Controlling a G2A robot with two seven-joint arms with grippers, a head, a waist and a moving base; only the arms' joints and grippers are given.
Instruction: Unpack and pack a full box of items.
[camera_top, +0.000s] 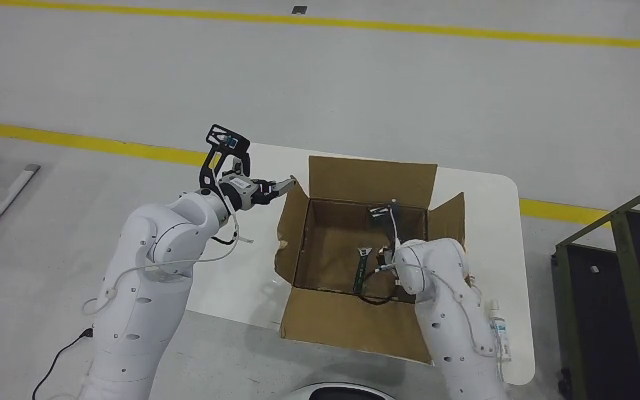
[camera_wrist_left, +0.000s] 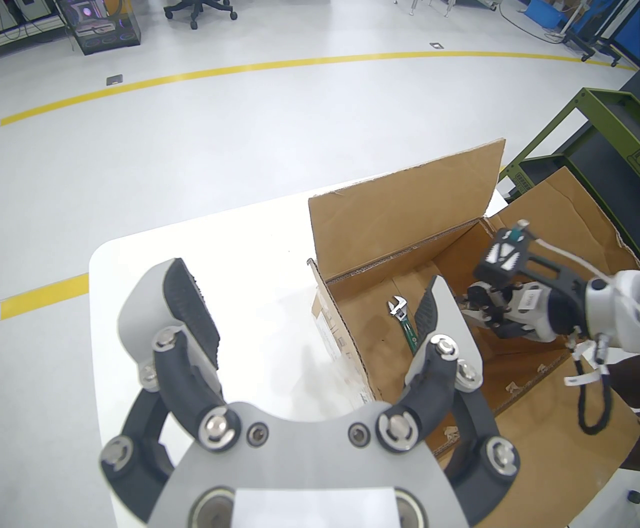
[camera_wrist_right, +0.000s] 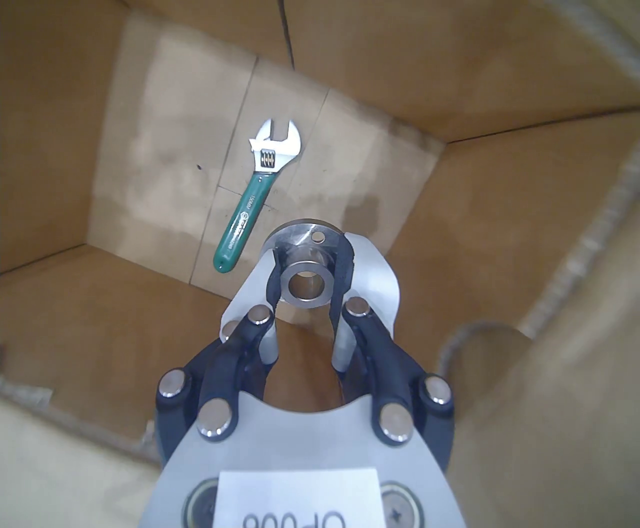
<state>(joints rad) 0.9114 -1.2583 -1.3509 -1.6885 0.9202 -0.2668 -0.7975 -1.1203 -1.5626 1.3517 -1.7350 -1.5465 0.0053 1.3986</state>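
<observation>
Open cardboard box (camera_top: 345, 180) on white worktop (camera_top: 485, 200), flaps splayed, floor mostly bare. Inside, flat on the floor: adjustable wrench (camera_wrist_right: 255, 200) with green handle, head toward the far wall. Just beside the handle end but apart from it, metal flanged bushing (camera_wrist_right: 305, 282), clamped across its collar by right end effector (camera_wrist_right: 310, 280), bore facing the wrist camera, held low inside the box; contact with the floor not clear. Left end effector (camera_wrist_left: 307, 300) spread wide, nothing in it, hovering over the worktop just outside the box's left flap. Small clear bottle (camera_top: 499, 328) on the worktop near the right edge, apart from the box. Step judged: carrying the bushing through the box – putting in or taking out, cannot tell; near-empty box fits either. Next move calls for either lowering onto a bare floor patch clear of the wrench and releasing, or a straight lift past the walls and flaps without clipping cardboard. Likely risk: round part rolling once freed.
</observation>
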